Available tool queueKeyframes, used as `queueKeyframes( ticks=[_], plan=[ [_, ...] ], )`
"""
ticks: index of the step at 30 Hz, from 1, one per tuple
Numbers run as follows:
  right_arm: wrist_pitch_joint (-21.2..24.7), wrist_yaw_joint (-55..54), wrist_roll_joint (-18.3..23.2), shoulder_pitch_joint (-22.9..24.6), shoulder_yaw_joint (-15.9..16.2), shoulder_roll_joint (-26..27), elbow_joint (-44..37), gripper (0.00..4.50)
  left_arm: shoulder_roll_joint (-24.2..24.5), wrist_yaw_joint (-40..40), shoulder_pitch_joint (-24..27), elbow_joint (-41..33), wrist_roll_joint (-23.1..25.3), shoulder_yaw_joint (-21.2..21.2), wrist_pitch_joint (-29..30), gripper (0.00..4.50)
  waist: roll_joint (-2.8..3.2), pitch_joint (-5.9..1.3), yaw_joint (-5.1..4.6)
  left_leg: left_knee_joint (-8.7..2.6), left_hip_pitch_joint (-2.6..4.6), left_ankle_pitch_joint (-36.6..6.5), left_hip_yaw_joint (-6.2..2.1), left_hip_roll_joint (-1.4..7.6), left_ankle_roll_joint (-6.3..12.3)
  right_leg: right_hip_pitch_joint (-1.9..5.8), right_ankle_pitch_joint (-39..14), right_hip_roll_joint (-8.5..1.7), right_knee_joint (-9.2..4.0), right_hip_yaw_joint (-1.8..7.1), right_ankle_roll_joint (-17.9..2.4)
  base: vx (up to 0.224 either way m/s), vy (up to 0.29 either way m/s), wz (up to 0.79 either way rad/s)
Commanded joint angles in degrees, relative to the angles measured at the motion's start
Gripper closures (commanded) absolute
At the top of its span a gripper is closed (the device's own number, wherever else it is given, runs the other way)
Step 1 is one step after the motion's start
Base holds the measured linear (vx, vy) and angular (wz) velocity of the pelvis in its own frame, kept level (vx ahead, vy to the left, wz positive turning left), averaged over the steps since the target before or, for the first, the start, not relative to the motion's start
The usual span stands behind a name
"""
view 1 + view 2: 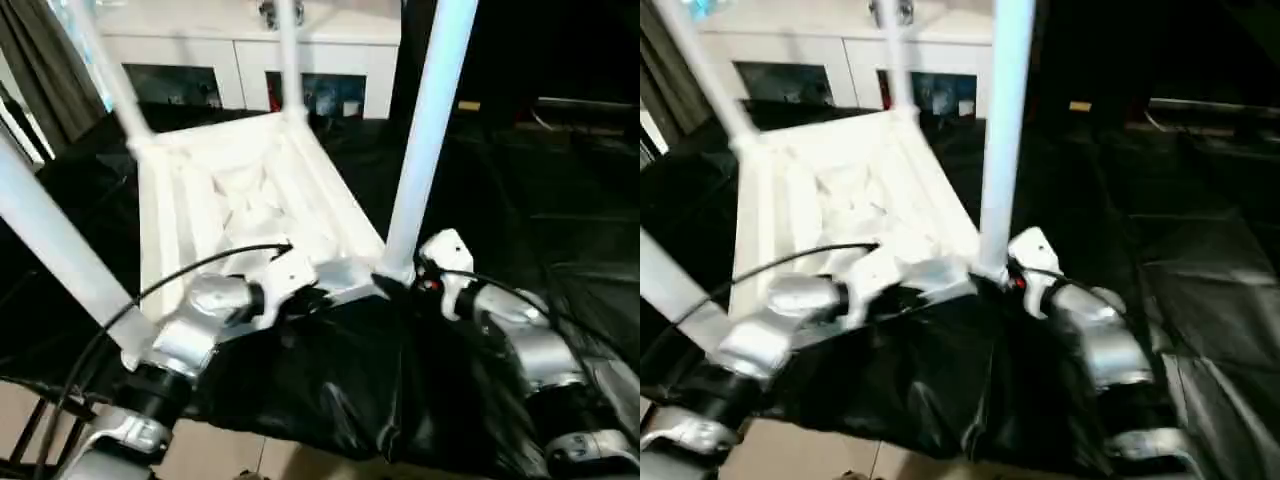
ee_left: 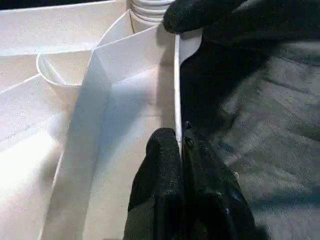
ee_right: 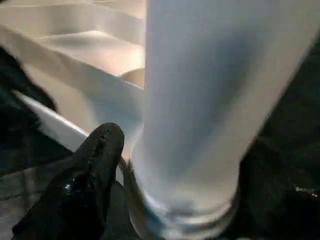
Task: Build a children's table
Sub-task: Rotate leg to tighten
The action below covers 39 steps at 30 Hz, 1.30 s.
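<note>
Worktop [image 1: 560, 220] covered w/ black sheeting, wrinkled and glossy, draped over the near edge; tan floor [image 1: 230, 455] visible below it. Behind: white cabinet [image 1: 240, 60] w/ glass doors; dark curtain [image 1: 45, 70] at far left. Rest of room dark.

Tabletop [image 1: 250, 200] lies upside down on the sheeting, ribbed underside up, roughly centre-left of worktop. Four legs stand up from corner sockets: near-right leg [image 1: 425, 140], near-left leg [image 1: 50, 240], two far ones [image 1: 288, 60] [image 1: 105, 70].

Left tool [image 2: 181, 145] clenched on the tabletop's thin near rim, one finger each side of the wall.

Right tool [image 1: 432, 270] at base of near-right leg, by the corner socket. One black finger [image 3: 97, 160] sits just beside the leg's flared end; can't tell if touching. Can't tell jaw state from the views.
</note>
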Motion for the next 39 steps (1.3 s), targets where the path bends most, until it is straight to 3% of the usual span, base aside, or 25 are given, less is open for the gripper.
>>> queueKeyframes(
  ticks=[1,4,8,12,18,23,27,28,29,32,33,34,35,38,39],
  plan=[
    [-0.44,5.43,1.36,-0.35,3.56,0.44,-1.53,0.90,-0.53,-2.56,-0.08,-0.94,-2.68,-0.69,-2.32,4.50,-1.24,-3.41,0.19,-3.19,0.36,-9.85,-0.78,2.15,6.03,2.49,-11.65,-2.80,-3.34,2.15,-13.15,0.000,0.000,0.00],
    [0.25,12.45,2.81,-1.07,4.68,-1.68,-1.31,1.24,2.47,-8.12,-0.61,-0.34,-3.87,-1.13,-2.45,4.50,-1.10,-3.53,0.69,-3.04,0.54,-8.86,-0.71,2.33,6.54,2.59,-9.00,-2.70,-2.80,2.04,-14.54,0.000,0.000,0.00],
    [0.76,14.97,3.09,-1.15,5.40,-2.37,-1.46,1.54,3.12,-9.21,-0.88,0.18,-4.12,-1.12,-2.53,4.50,-1.16,-3.41,1.04,-3.08,0.71,-9.63,-0.58,2.44,6.01,2.48,-8.52,-2.71,-2.73,2.12,-15.12,0.000,0.000,0.00],
    [-0.39,21.40,1.45,-1.28,9.47,-4.80,-0.85,1.78,4.63,-11.42,-2.59,3.13,-4.17,-0.90,-4.01,4.50,-1.41,-3.23,1.32,-3.13,0.75,-11.60,-0.52,2.29,5.01,2.54,-11.74,-2.90,-3.03,2.21,-14.57,0.000,0.000,0.00],
    [0.24,22.46,2.33,-1.93,9.26,-4.12,-0.60,1.85,5.47,-13.63,-3.23,3.78,-4.57,-1.11,-3.87,4.50,-1.41,-2.98,1.29,-3.37,0.73,-14.43,-0.76,2.35,3.07,2.36,-17.13,-3.01,-3.37,2.35,-13.02,0.000,0.000,0.00],
    [1.10,22.07,3.51,-1.75,8.43,-3.54,-0.59,1.85,5.66,-13.44,-3.36,4.01,-4.35,-1.24,-4.31,4.50,-1.21,-3.03,1.21,-3.43,0.73,-14.51,-0.83,2.40,2.75,2.33,-16.18,-2.95,-3.29,2.38,-13.21,0.000,0.000,0.00],
    [4.68,15.79,4.23,0.42,6.74,-1.26,-2.87,1.85,3.67,-6.57,-2.99,4.04,-1.52,-1.63,-4.56,4.50,-1.18,-2.94,1.25,-3.45,0.80,-14.50,-0.79,2.41,2.70,2.25,-15.36,-2.84,-3.33,2.44,-13.41,0.000,0.000,0.00],
    [4.83,14.39,3.88,0.56,6.50,-0.78,-2.78,1.85,3.38,-5.72,-2.91,3.96,-1.21,-1.67,-4.17,4.50,-1.20,-2.88,1.25,-3.51,0.89,-14.90,-0.80,2.41,2.51,2.19,-16.05,-2.86,-3.47,2.48,-13.12,0.000,0.000,0.00],
    [5.49,5.28,1.57,1.35,4.98,2.41,-1.89,1.85,1.18,-0.30,-2.39,3.35,0.42,-1.73,-1.73,4.50,-1.14,-2.71,0.98,-3.72,0.93,-16.14,-0.92,2.34,1.33,2.03,-19.05,-2.98,-3.76,2.50,-12.22,0.000,0.000,0.00],
    [6.47,-0.42,0.51,1.52,3.94,4.74,-1.11,1.86,-0.86,3.57,-2.12,2.77,1.09,-1.45,0.22,4.50,-1.18,-2.38,0.31,-4.03,1.25,-20.23,-1.25,2.15,-0.55,1.79,-26.60,-3.03,-4.53,2.33,-9.92,0.000,0.000,0.00],
    [8.37,-10.29,-0.80,1.41,2.34,9.81,0.23,1.86,-5.12,10.19,-1.60,1.41,2.44,-1.42,3.38,4.50,-1.21,-2.35,0.03,-4.05,1.32,-21.15,-1.41,2.19,-1.18,1.66,-28.54,-3.13,-4.71,2.36,-8.96,0.000,0.000,0.00],
    [8.62,-13.58,-1.58,1.19,2.30,11.68,0.74,1.86,-6.69,11.93,-1.53,1.01,2.77,-1.60,4.49,4.50,-0.86,-2.18,-0.24,-4.14,1.39,-21.74,-1.47,2.07,-1.41,1.41,-29.60,-3.08,-4.96,2.33,-8.70,0.000,0.000,0.00],
    [8.61,-16.39,-2.39,0.90,2.37,13.18,1.26,1.86,-7.87,12.90,-1.49,0.74,2.96,-1.88,5.16,4.50,-1.12,-2.19,-0.56,-4.05,1.62,-23.71,-1.70,1.89,-1.79,1.30,-32.73,-3.10,-5.43,1.97,-7.36,0.000,0.000,0.00],
    [9.47,-19.99,-1.68,0.03,2.41,17.05,1.65,1.86,-10.56,15.54,-1.97,1.02,3.74,-2.53,5.83,4.50,-1.04,-2.11,-1.18,-4.02,1.72,-25.92,-1.99,1.57,-1.01,0.99,-36.63,-3.03,-6.35,1.63,-4.84,0.000,0.000,0.00],
    [9.29,-20.28,-1.55,-0.15,2.60,17.75,1.53,1.86,-11.01,15.76,-2.11,1.13,3.89,-2.76,5.73,4.50,-0.88,-2.31,-1.25,-4.21,1.55,-25.88,-2.18,1.56,-0.80,1.31,-36.00,-3.08,-6.48,1.41,-4.31,0.000,0.000,0.00]
  ],
)
